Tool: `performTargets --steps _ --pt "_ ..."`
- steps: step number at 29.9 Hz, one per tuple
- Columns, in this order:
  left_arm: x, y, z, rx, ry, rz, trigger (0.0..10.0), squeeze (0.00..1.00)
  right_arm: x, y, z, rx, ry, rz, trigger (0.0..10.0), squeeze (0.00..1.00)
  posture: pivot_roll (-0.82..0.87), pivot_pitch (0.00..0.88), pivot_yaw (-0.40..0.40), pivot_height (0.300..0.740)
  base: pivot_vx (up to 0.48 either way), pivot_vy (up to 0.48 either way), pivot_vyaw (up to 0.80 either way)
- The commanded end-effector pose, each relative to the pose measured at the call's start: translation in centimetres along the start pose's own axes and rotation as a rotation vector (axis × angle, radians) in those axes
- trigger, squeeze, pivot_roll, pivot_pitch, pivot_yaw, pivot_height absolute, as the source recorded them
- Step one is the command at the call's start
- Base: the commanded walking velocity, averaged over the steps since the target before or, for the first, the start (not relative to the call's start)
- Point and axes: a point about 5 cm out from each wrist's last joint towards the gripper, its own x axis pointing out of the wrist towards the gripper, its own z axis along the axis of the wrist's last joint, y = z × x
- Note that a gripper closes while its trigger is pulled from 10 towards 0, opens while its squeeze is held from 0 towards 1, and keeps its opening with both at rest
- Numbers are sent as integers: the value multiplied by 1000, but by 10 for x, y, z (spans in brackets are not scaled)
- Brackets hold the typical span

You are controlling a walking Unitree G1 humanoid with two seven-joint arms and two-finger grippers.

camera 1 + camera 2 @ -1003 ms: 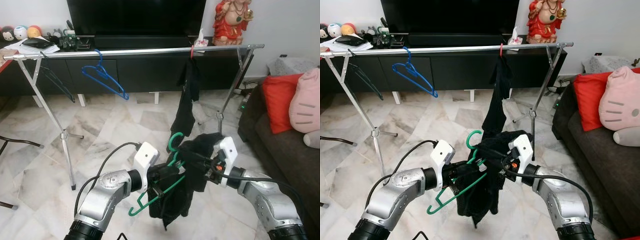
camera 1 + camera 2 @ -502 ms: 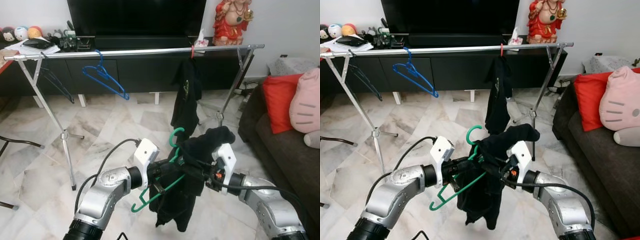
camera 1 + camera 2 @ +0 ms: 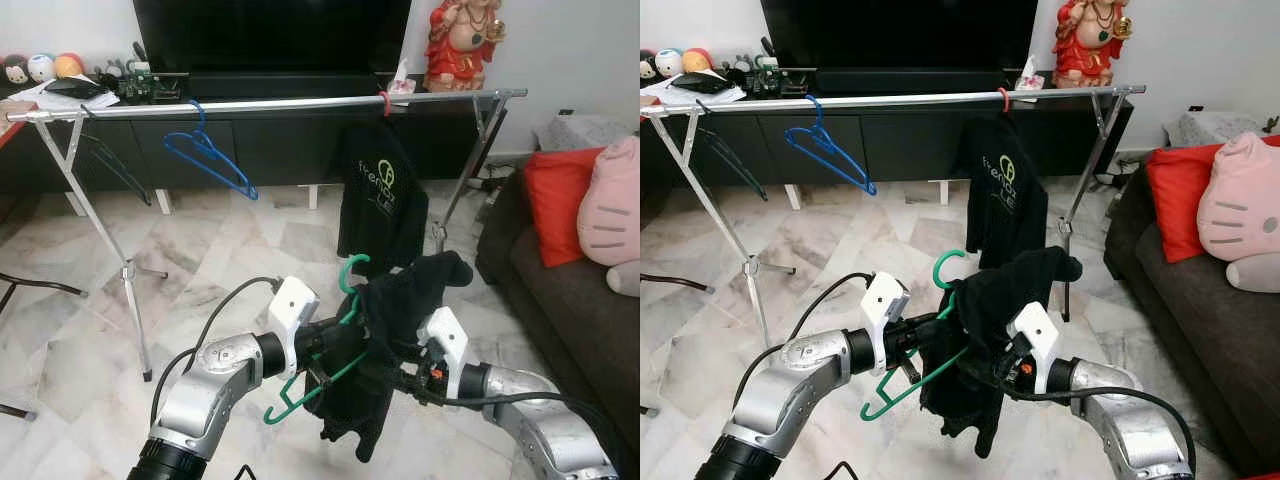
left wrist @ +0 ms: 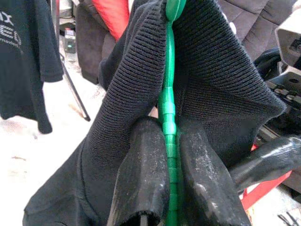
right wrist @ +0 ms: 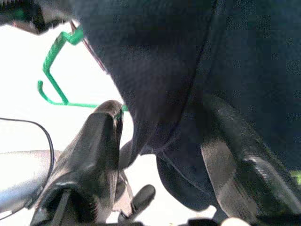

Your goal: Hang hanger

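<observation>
Holding the green hanger (image 3: 335, 345) low in front of the robot, the left gripper (image 4: 168, 188) has its two fingers pinched tight on the thin plastic bar, with a black garment (image 3: 385, 340) draped over it. The right gripper (image 5: 164, 136) sits spread wide just beside and under the cloth — fabric hangs between its fingers, but they don't look clamped on anything.

Handling-wise, the hanger looks light and stiff, probably a bit slick, so that narrow pinch could let it twist. The knit garment is soft and floppy and only loosely draped, so it seems likely to slide off if the hanger tips. The best hold is probably right where the left one has it, near the neck below the hook (image 3: 350, 272), leaving the hook free to go over the rail.

The silver clothes rail (image 3: 270, 103) runs across well beyond and above the grippers. Already on it: a blue hanger (image 3: 208, 155), a dark hanger (image 3: 115, 165) near the left leg, and a black printed T-shirt (image 3: 385, 205) toward the right end. That T-shirt hangs almost straight ahead of the load, so the open stretch between it and the blue hanger looks like the safer spot. A dark sofa (image 3: 550, 290) with a red cushion (image 3: 555, 200) and pink plush (image 3: 612, 215) stands off to the right, out of the way.
</observation>
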Motion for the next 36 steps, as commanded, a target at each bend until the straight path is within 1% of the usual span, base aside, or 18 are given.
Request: performTargets --steps 1,4,10,11,12,13,14,15,17,23,25,26,29,32,34,36 --pt "1 -1 14 40 -57 -26 10000 0 -8 -1 4 -46 25 -21 10000 1000 -25 0 -18 716 0 0 0" --pt "-1 1 12 42 -49 -22 10000 0 -16 -3 0 -71 67 -40 10000 1000 -29 0 -17 716 0 0 0" --pt "-2 1 11 44 -38 -25 10000 0 -30 -4 -3 -80 88 -65 10000 1000 -33 0 -15 716 0 0 0" --pt "-2 1 11 44 -38 -25 10000 0 -30 -4 -3 -80 88 -65 10000 1000 -33 0 -15 716 0 0 0" --pt "-5 0 8 50 -10 -48 10000 0 -36 -10 2 -98 85 -106 10000 1000 -36 0 -12 716 0 0 0" --pt "-6 0 7 52 -1 -55 10000 0 -37 -12 3 -104 83 -119 10000 1000 -36 0 -12 716 0 0 0" --pt "-8 1 3 65 24 -61 10000 0 -40 -15 6 -123 83 -129 10000 427 -37 0 -11 716 0 0 0" --pt "-11 2 -2 85 66 -69 10000 0 -44 -18 10 -149 91 -128 10000 0 -37 0 -11 716 0 0 0" --pt "-14 3 -8 106 112 -79 10000 0 -48 -21 18 -173 92 -121 10000 0 -32 0 -13 716 0 0 0" --pt "-16 0 -11 104 130 -113 10000 0 -49 -22 32 -224 60 -77 10000 0 -34 0 -11 716 0 0 0" --pt "-17 -4 -11 105 137 -151 10000 0 -46 -21 35 -248 64 -40 10000 0 -34 0 -8 716 0 0 0" --pt "-17 -6 -11 115 148 -184 10000 0 -42 -20 38 -271 70 5 10000 0 -31 0 -8 716 0 0 0" --pt "-17 -7 -11 123 155 -198 10000 0 -39 -20 40 -286 74 31 10000 0 -29 0 -7 716 0 0 0" --pt "-19 -10 -12 149 190 -258 10000 0 -29 -23 49 -372 114 123 10000 0 -29 0 -3 716 0 0 0" --pt "-19 -10 -13 164 209 -275 10000 0 -26 -23 55 -405 116 168 10000 0 -26 0 -4 716 0 0 0" --pt "-20 -10 -13 168 214 -282 10000 0 -25 -23 57 -413 115 186 10000 0 -26 0 -4 716 0 0 0"
